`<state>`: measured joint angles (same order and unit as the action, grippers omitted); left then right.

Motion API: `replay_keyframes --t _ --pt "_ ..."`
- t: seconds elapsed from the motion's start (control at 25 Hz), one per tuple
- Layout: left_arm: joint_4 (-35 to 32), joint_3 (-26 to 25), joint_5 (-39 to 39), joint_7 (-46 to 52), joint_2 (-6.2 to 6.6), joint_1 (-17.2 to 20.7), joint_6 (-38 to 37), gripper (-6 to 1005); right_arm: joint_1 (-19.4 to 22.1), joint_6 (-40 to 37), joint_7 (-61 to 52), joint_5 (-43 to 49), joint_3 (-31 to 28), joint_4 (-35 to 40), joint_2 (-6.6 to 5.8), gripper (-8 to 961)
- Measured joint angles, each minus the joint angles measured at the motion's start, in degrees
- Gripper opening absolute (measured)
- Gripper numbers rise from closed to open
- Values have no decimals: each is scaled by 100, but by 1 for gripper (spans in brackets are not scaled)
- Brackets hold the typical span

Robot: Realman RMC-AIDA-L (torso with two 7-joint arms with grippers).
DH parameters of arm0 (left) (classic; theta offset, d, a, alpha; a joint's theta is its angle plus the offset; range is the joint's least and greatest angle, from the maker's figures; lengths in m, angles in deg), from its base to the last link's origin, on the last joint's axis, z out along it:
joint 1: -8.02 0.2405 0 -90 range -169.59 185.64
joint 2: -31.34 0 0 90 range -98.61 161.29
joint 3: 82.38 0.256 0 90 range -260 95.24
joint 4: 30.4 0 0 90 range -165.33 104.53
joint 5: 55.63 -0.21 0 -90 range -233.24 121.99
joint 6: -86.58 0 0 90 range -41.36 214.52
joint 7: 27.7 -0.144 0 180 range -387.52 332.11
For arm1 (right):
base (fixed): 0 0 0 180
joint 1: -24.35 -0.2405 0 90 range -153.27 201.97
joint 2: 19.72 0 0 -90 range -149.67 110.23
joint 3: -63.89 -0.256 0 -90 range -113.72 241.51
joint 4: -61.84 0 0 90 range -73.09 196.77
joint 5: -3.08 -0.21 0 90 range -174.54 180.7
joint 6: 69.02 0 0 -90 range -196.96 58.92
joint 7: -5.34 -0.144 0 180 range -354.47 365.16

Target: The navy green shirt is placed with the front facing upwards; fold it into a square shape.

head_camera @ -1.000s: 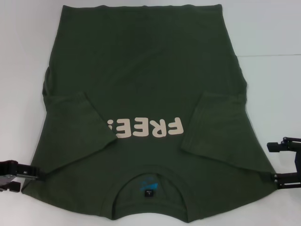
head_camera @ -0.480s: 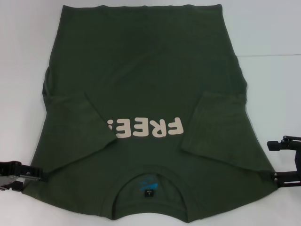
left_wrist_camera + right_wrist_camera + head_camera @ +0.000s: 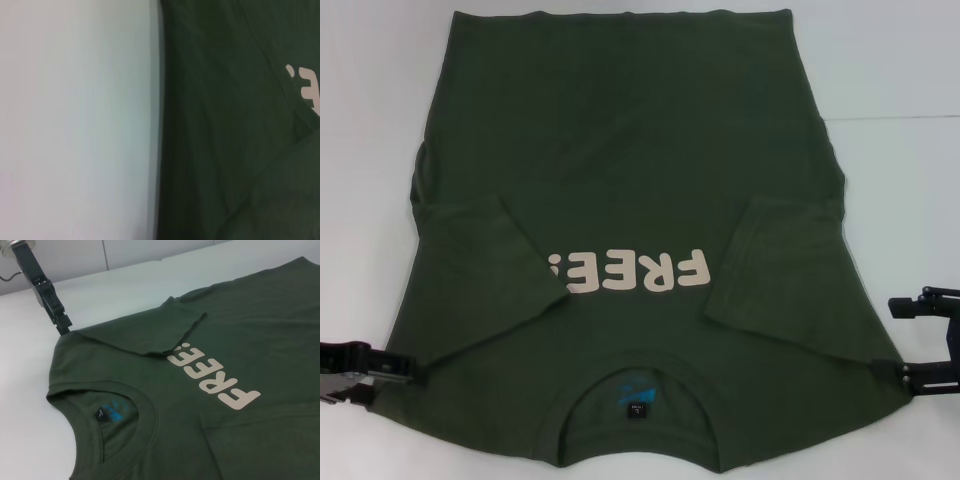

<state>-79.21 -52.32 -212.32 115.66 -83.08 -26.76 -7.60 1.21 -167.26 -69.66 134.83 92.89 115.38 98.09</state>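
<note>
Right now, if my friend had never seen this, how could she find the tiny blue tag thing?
Start with the big dark green shirt spread flat over the white table, its sleeves folded in. Follow the cream FREE! lettering toward the robot to the round ribbed collar. Just inside sits the small neck label, the only blue spot on all that green.

One dark green shirt (image 3: 630, 180) is lying between two grippers, the left gripper (image 3: 405, 368) sitting at one shoulder corner and the right gripper (image 3: 892, 372) at the other, with two sleeves lying folded inward and one collar showing
</note>
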Motion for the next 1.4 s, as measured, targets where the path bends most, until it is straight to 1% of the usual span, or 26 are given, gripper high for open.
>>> replay_keyframes --t 0.4,0.68,0.84,1.4 --pt "53 78 1 26 -16 -57 8 937 3 41 -12 0 0 -12 5 881" --pt "20 47 -27 21 60 -63 17 936 2 103 -14 0 0 -53 0 881" --pt "1 50 -88 2 78 -64 22 936 7 157 -15 0 0 -54 5 881" --pt "19 115 -188 -19 65 -69 83 937 11 177 -15 0 0 -54 5 881"
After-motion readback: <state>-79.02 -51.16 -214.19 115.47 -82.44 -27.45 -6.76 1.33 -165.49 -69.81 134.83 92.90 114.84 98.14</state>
